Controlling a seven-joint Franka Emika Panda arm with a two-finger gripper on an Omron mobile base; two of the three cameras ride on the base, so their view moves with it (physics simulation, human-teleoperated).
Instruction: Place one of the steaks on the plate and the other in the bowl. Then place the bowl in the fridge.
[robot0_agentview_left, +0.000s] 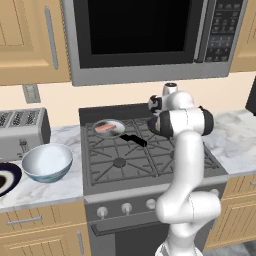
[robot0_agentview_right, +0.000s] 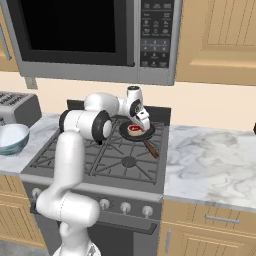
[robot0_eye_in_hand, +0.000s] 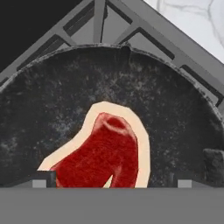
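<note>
The dark red steak (robot0_eye_in_hand: 103, 155) with a whitish fat rim lies in a dark pan (robot0_eye_in_hand: 57, 109) on the stove's back right burner, where the right base view shows the same steak (robot0_agentview_right: 135, 130). My gripper (robot0_eye_in_hand: 113, 181) is open just above it, one fingertip on each side of the meat, and the gripper (robot0_agentview_right: 141, 125) points down over the pan. The pale pink steak (robot0_agentview_left: 105, 128) rests in a shallow silver pan (robot0_agentview_left: 117, 125) on the back left burner. The pale blue-white bowl (robot0_agentview_left: 47, 161) stands empty on the left counter beside the dark plate (robot0_agentview_left: 5, 179). The fridge is out of view.
A toaster (robot0_agentview_left: 20, 131) stands behind the bowl. The silver pan's black handle (robot0_agentview_left: 134, 139) points toward the stove's middle, and the dark pan's brown handle (robot0_agentview_right: 151, 148) toward the front right. A microwave (robot0_agentview_left: 145, 35) hangs above the stove. Marble counter (robot0_agentview_right: 210, 160) runs to the right.
</note>
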